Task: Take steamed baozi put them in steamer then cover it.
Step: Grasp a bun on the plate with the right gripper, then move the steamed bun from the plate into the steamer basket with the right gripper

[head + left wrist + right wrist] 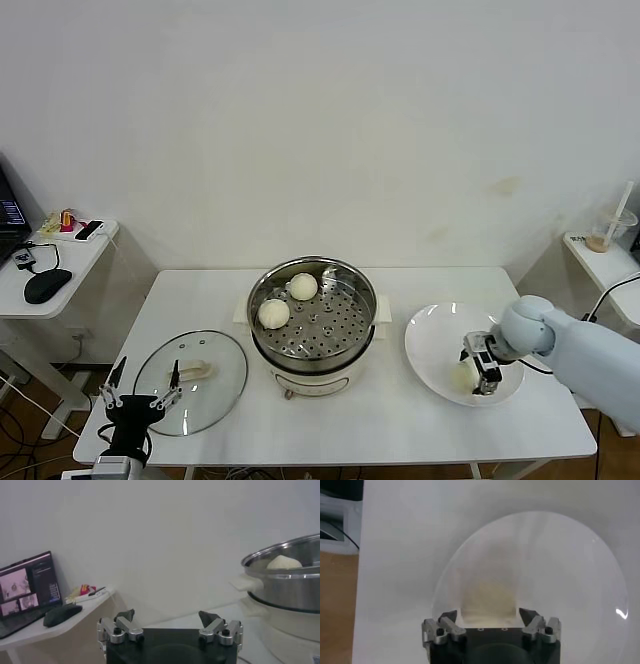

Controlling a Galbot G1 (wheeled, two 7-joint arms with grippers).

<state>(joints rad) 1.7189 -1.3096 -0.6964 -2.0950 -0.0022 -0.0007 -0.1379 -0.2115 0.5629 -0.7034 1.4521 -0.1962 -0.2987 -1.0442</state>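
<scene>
**Right gripper straddles a bun on the plate; two buns already in the pot**

The bun in hand lies at the lower right of the head view, on the near part of the white plate. The right gripper is lowered over it, and in the right wrist view the bun shows as a pale mound between the two spread fingertips; the fingers look open around it, not yet pressing. That stance suits a grasp from above, one finger on each side of the soft dough. No other bun can be made out on the plate.

Left of the plate, at the centre of the head view, stands the steamer. Its perforated tray carries two buns, one toward the back and one toward the left, side by side and slightly apart. The right half of the tray lies bare, which I judge leaves room for the next one.

Further left, at the lower left, the cover lies flat on the table with its handle up, well apart from the pot, presumably parked so the opening stays free for loading.

The left gripper waits at the table's near left edge, just beside the lid rim, fingers spread and holding nothing; its wrist view looks across toward the steamer.
</scene>
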